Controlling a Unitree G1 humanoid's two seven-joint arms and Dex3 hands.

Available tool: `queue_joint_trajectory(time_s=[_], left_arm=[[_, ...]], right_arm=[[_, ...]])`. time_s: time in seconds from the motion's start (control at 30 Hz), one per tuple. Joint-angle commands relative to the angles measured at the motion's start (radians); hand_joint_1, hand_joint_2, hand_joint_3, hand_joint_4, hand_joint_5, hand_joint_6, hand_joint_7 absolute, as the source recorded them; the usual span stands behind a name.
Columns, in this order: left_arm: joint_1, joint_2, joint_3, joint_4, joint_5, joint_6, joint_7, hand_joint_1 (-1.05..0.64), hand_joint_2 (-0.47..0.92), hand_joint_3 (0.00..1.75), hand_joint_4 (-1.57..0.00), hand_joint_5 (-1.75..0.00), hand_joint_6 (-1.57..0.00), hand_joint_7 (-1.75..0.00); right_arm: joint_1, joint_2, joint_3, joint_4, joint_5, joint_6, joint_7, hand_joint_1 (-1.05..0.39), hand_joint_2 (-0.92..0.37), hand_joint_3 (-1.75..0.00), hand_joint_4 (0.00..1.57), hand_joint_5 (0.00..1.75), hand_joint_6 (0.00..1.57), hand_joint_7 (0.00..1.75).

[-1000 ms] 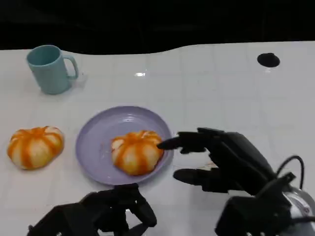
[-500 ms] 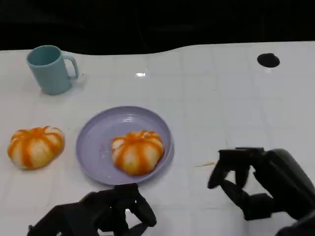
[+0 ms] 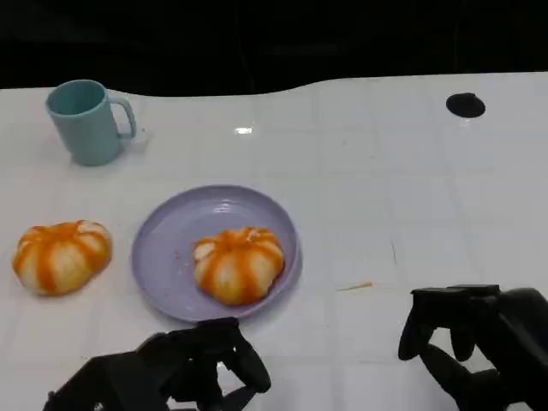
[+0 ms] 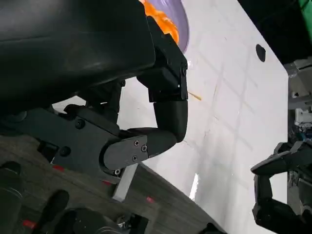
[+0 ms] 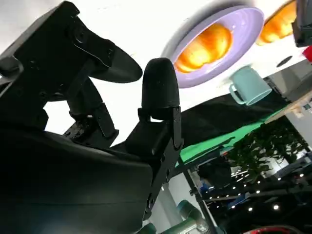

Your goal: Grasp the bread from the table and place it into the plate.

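An orange-striped round bread (image 3: 238,264) lies in the purple plate (image 3: 171,248) at the table's middle left; the right wrist view shows this bread (image 5: 204,46) and plate (image 5: 243,29) too. A second bread (image 3: 62,255) sits on the table left of the plate. My right hand (image 3: 479,342) hovers low at the near right, well apart from the plate, fingers bent and nearly closed, holding nothing. My left hand (image 3: 175,368) hovers at the near edge just in front of the plate, fingers curled in, empty. The left wrist view catches the plate's edge (image 4: 181,24).
A teal mug (image 3: 88,120) stands at the far left. A black round hole (image 3: 467,104) marks the far right of the white table. A small orange crumb (image 3: 355,287) lies right of the plate. The table's dark back edge runs across the top.
My right hand has drawn back from the bread in the plate toward the near right corner. The bread stays in the plate. The left hand has not moved.
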Motion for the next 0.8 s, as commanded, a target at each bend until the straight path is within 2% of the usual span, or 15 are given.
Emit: queue_joint_trajectory(time_s=[0.03, 0.27, 0.43, 0.53, 0.8], left_arm=[[0.004, 0.019, 0.013, 0.009, -0.005, -0.025, -0.011, -0.34, 0.82, 0.7, -0.64, -1.75, -0.59, -1.45], [0.014, 0.023, 0.021, 0.001, -0.004, -0.02, -0.011, -0.34, 0.82, 0.69, -0.63, -1.75, -0.6, -1.45], [0.019, 0.027, 0.028, 0.005, -0.007, -0.032, -0.013, -0.33, 0.82, 0.69, -0.63, -1.75, -0.6, -1.45], [0.02, 0.032, 0.03, 0.015, -0.004, -0.049, -0.015, -0.33, 0.83, 0.69, -0.62, -1.75, -0.59, -1.45], [0.027, 0.028, 0.039, 0.013, -0.019, -0.042, -0.016, -0.31, 0.83, 0.69, -0.63, -1.75, -0.59, -1.44]], right_arm=[[0.015, -0.009, -0.017, 0.021, -0.028, 0.015, -0.04, -0.01, -0.25, -1.25, 0.95, 1.69, 0.91, 1.25], [0.018, -0.011, -0.009, 0.038, -0.062, 0.05, -0.046, -0.01, -0.27, -1.2, 0.93, 1.69, 0.93, 1.17], [0.017, -0.008, 0.004, 0.041, -0.083, 0.085, -0.043, -0.02, -0.31, -1.07, 0.94, 1.66, 0.95, 1.11], [0.015, -0.006, 0.011, 0.043, -0.081, 0.1, -0.042, -0.03, -0.35, -1.01, 0.93, 1.69, 0.95, 1.14], [0.013, -0.005, 0.021, 0.03, -0.095, 0.117, -0.05, -0.02, -0.34, -1.02, 0.94, 1.66, 0.94, 1.13]])
